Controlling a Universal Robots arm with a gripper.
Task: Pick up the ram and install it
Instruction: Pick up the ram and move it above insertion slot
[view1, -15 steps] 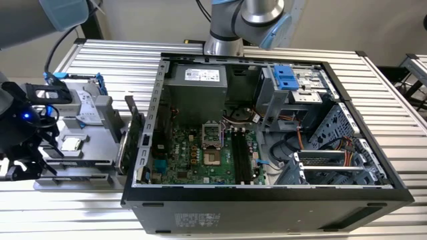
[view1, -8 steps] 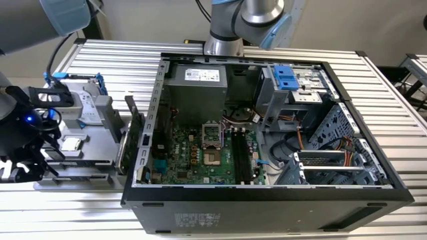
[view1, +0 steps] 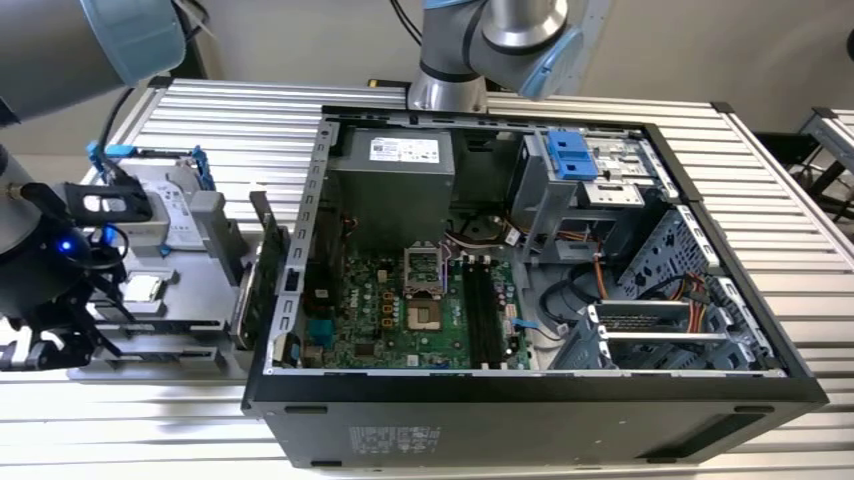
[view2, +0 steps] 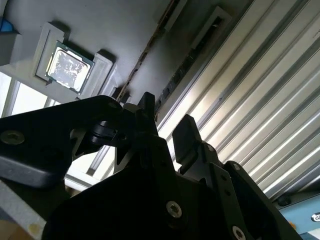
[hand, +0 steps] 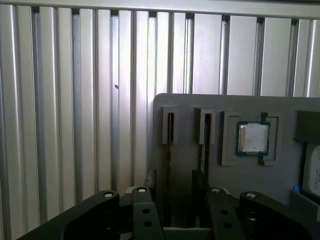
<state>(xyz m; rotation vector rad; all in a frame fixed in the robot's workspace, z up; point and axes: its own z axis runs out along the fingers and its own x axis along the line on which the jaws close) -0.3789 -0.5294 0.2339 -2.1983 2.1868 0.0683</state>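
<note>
The ram (hand: 169, 145) stands on edge as a thin dark stick in a slot of the grey parts tray (hand: 190, 107); in the second wrist view the ram (view2: 144, 54) is a thin line. A second stick (hand: 205, 142) stands in the neighbouring slot. My gripper (hand: 175, 181) hangs just above the tray, open, one finger on each side of the first stick's line and touching nothing. In the exterior view my gripper (view1: 40, 345) is at the far left over the tray (view1: 174, 335). The black motherboard slots (view1: 481, 310) lie inside the open computer case (view1: 534, 385).
A processor chip (hand: 253, 138) sits in a tray pocket beside the sticks. A silver hard drive in a blue frame (view1: 167, 195) lies at the tray's far end. A green expansion card (view1: 262, 262) stands between tray and case. Ribbed aluminium table (hand: 60, 100) surrounds everything.
</note>
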